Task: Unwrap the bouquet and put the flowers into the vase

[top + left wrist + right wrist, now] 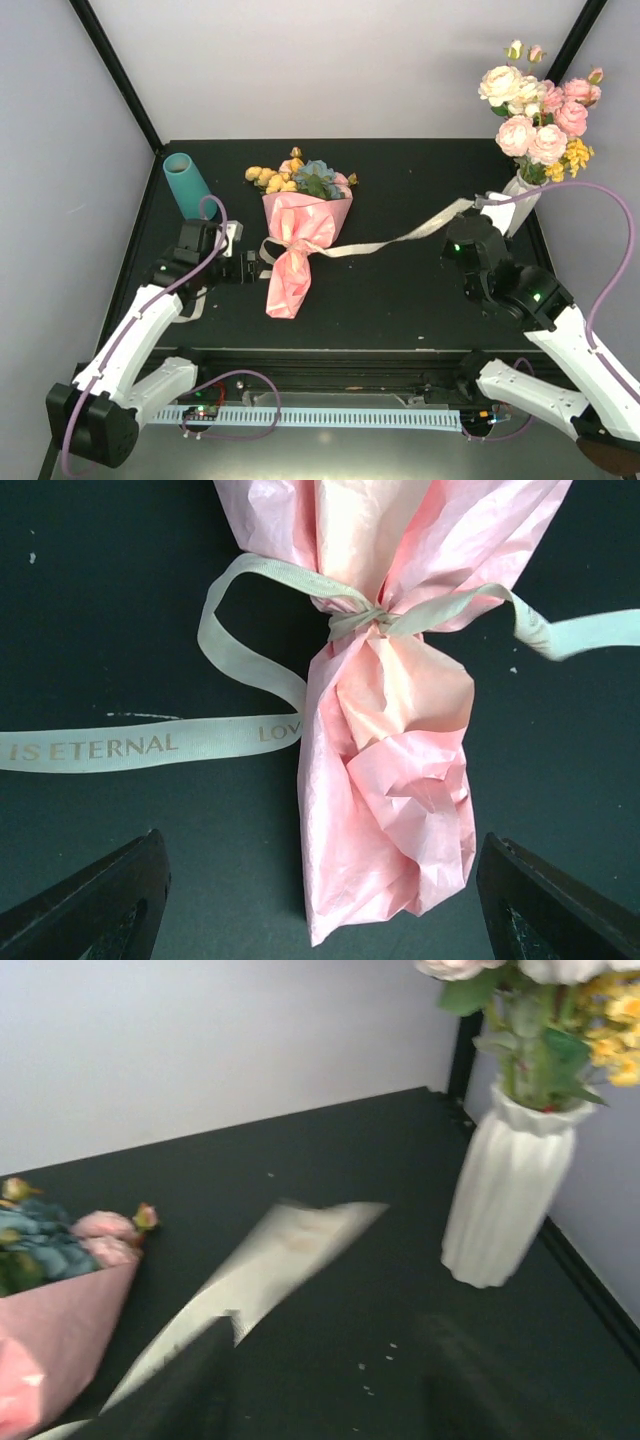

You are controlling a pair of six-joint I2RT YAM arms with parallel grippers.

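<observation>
From above, one bouquet [300, 235] is seen lying just right of the teal vase [186, 182]. At the left wrist, the left gripper [320, 860] is opened wide over the pink paper [390, 780], judged light, soft and easily torn; the one ribbon [250, 730] is better pulled. At the right wrist, the right gripper [320, 1380] is blurred, jaws apart, nothing between.

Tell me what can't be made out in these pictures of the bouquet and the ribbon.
- Right wrist view: motion blur smears the right gripper and the ribbon; any grip is unclear.
- Left wrist view: the ribbon's lettering runs off the left edge and behind the pink paper.
- Top view: the paper hides the stems of the flowers.
- Right wrist view: the top edge crops the blooms in the white vase.
</observation>
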